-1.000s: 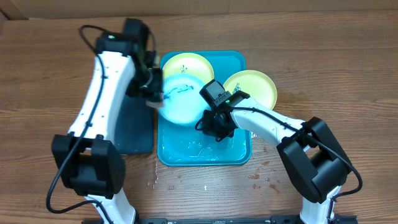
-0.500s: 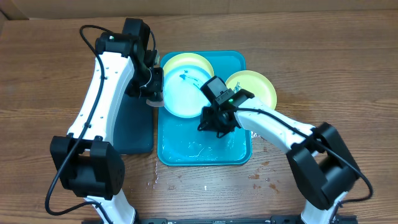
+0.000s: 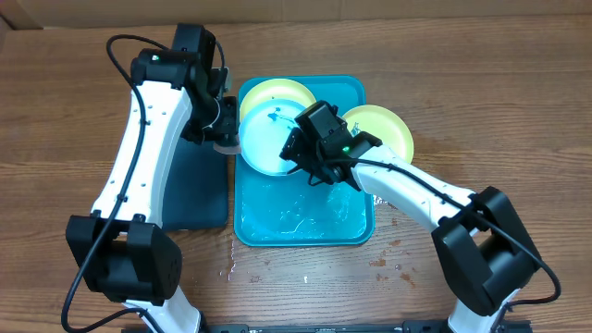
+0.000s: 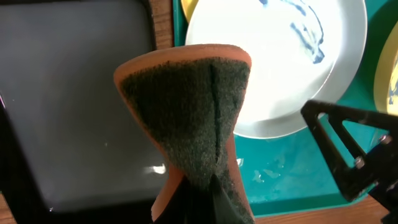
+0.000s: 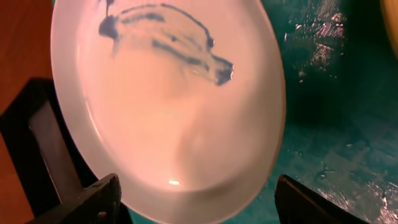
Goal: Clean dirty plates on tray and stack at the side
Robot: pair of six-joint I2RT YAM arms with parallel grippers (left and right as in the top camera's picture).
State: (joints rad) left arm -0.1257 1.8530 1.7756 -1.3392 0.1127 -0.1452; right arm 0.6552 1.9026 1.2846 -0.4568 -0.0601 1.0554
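Note:
A white plate (image 3: 262, 143) with a dark blue scribble (image 5: 168, 43) lies in the back half of the turquoise tray (image 3: 305, 227). It overlaps a yellow-green plate (image 3: 268, 92) behind it. Another yellow-green plate (image 3: 381, 129) sits at the tray's right edge. My right gripper (image 3: 298, 153) hangs open over the white plate's right rim, its fingers (image 5: 84, 199) apart on either side of the rim. At the tray's left edge my left gripper (image 3: 225, 139) is shut on an orange sponge (image 4: 193, 112) with a dark scouring face.
A black tray (image 3: 199, 185) lies left of the turquoise one, under the left arm. The turquoise tray's floor (image 5: 336, 124) is wet. Water drops (image 3: 384, 261) dot the wooden table in front of the tray.
The white plate has shifted toward the back of the tray with my right gripper, whose jaws have opened wide. My left gripper with the sponge has drawn back slightly.

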